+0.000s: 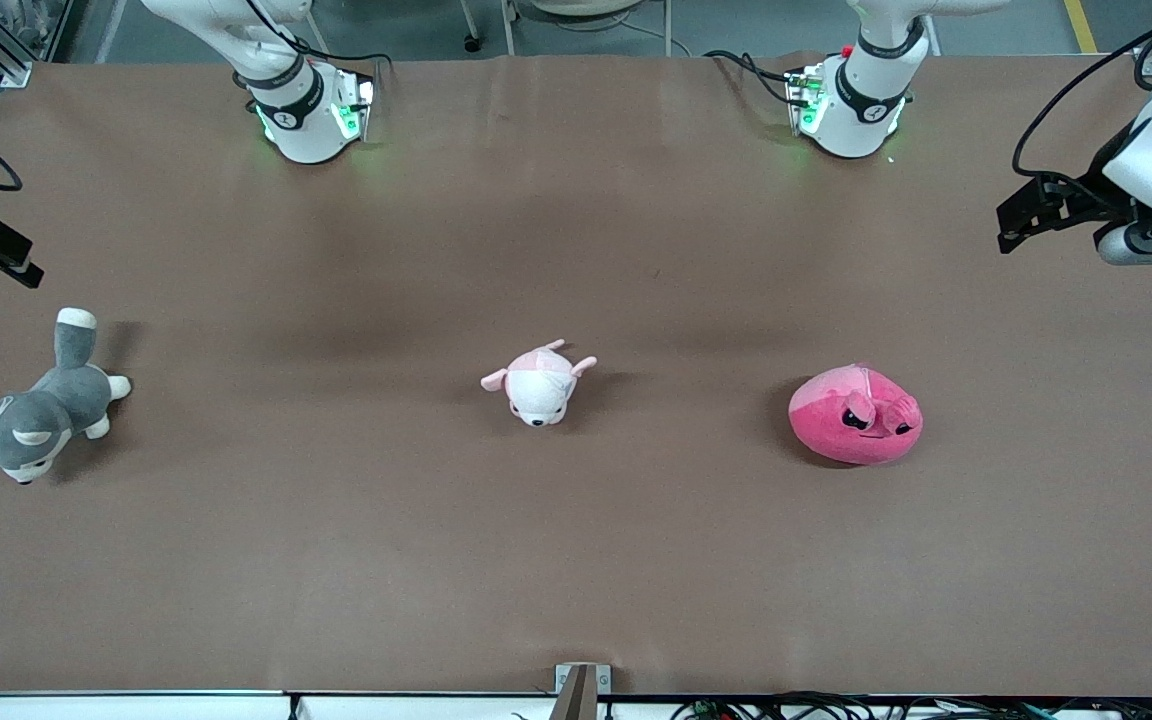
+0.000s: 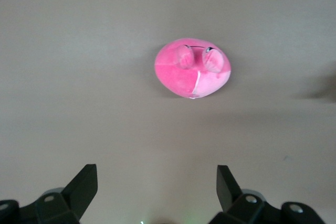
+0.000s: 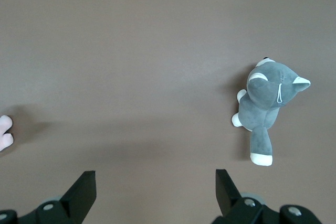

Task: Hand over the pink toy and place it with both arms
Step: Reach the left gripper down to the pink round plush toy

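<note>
Spanning the scene, the brown table carries the pink toy toward the left arm's end, untouched. It looks soft, light and squashy, so pinching its rounded middle seems best. Left gripper and right gripper hover spread wide, empty.

Grey-and-white plush dog near the right arm's end; pale pink-and-white plush mid-table.

Hot pink toy showing black eyes, pale pink-and-white plush, grey-and-white plush dog, all lying on brown desk
</note>
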Robot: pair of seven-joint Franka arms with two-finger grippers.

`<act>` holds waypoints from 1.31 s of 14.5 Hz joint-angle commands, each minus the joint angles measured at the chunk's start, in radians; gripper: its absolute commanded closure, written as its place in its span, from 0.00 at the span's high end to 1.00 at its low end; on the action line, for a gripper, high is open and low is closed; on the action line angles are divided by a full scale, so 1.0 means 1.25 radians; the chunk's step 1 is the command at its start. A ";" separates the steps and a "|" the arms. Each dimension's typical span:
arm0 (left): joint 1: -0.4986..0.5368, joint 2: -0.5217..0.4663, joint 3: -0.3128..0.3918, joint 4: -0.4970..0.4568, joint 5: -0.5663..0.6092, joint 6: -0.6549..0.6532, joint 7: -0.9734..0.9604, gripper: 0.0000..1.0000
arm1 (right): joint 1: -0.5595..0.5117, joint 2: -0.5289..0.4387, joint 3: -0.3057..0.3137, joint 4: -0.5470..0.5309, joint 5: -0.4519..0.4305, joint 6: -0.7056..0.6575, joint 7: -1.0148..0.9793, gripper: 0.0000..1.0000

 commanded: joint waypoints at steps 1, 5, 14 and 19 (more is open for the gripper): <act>0.009 0.007 0.002 0.022 -0.026 -0.015 0.013 1.00 | 0.001 -0.016 0.003 -0.019 -0.013 0.011 -0.009 1.00; 0.016 0.054 0.010 0.041 -0.018 0.002 0.010 1.00 | -0.004 -0.016 0.002 -0.022 -0.013 0.012 -0.009 1.00; 0.014 0.257 0.005 -0.033 -0.011 0.317 -0.109 1.00 | -0.003 -0.014 0.002 -0.024 -0.012 0.022 -0.009 1.00; 0.005 0.321 0.002 -0.091 -0.022 0.444 -0.135 1.00 | -0.007 -0.014 0.002 -0.033 -0.012 0.024 -0.009 1.00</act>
